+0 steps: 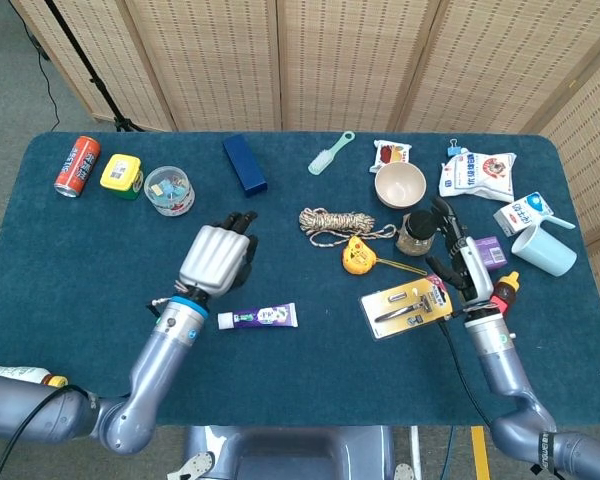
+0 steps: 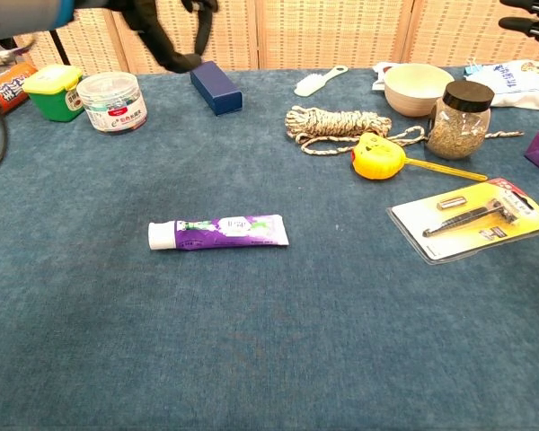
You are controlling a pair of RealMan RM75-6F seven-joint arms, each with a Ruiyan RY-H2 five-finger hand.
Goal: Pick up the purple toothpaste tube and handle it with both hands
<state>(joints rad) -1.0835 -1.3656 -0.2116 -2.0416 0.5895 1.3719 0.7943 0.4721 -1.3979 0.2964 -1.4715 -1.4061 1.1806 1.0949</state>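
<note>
The purple toothpaste tube (image 1: pixel 258 317) (image 2: pixel 218 232) lies flat on the blue cloth, white cap to the left, with nothing touching it. My left hand (image 1: pixel 218 258) (image 2: pixel 166 27) hovers above and to the left of the tube, empty, with its fingers apart. My right hand (image 1: pixel 460 262) is off to the right, over the razor pack's far edge, with its fingers spread and nothing in it. In the chest view the right hand's fingertips (image 2: pixel 528 11) show, at the top right corner.
A razor pack (image 1: pixel 405 305), yellow tape measure (image 1: pixel 356 255), rope coil (image 1: pixel 335 220), jar (image 1: pixel 415 232) and bowl (image 1: pixel 400 183) lie right of the tube. A sauce bottle (image 1: pixel 498 302) and purple box (image 1: pixel 483 252) flank the right hand. A blue box (image 1: pixel 244 163) and clear tub (image 1: pixel 169 190) stand at the back left.
</note>
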